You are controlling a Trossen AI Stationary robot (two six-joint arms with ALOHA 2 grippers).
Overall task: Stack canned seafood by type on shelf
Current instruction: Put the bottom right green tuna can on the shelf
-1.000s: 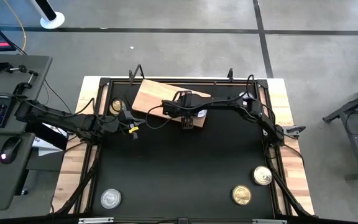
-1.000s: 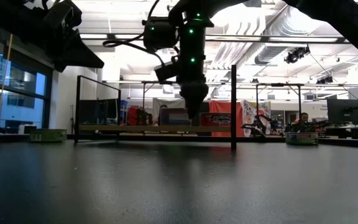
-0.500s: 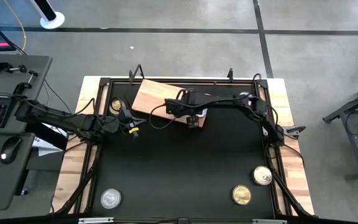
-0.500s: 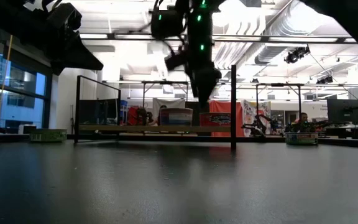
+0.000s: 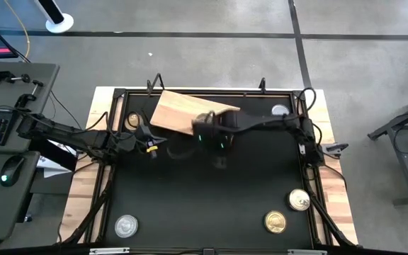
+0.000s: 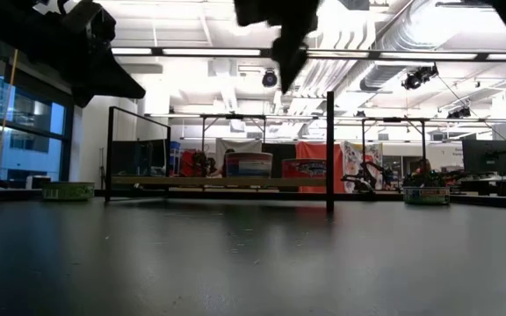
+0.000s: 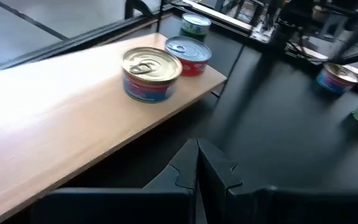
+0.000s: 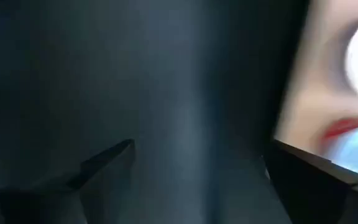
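Black table [image 5: 211, 191], pale grained shelf [image 7: 55, 118], gold-topped tin [image 7: 150, 73], silver-topped tin [image 7: 188, 55]

Shelf [image 7: 73, 106]: pale, smooth wood with faint grain. On it, two tins [image 7: 151, 73] of glossy metal, paper-labelled. Beneath the shelf, table [image 5: 211, 191]: matt black.

Two tins [image 7: 151, 73] crowd one shelf [image 5: 179, 111] end; elsewhere seemingly open.

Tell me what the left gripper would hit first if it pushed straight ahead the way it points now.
Probably the shelf: the left gripper, fingers together, points at its near edge. Just beyond stand a gold-topped tin and a silver-topped tin. If it clears the edge, the gold-topped tin looks nearest, though depth is unclear.
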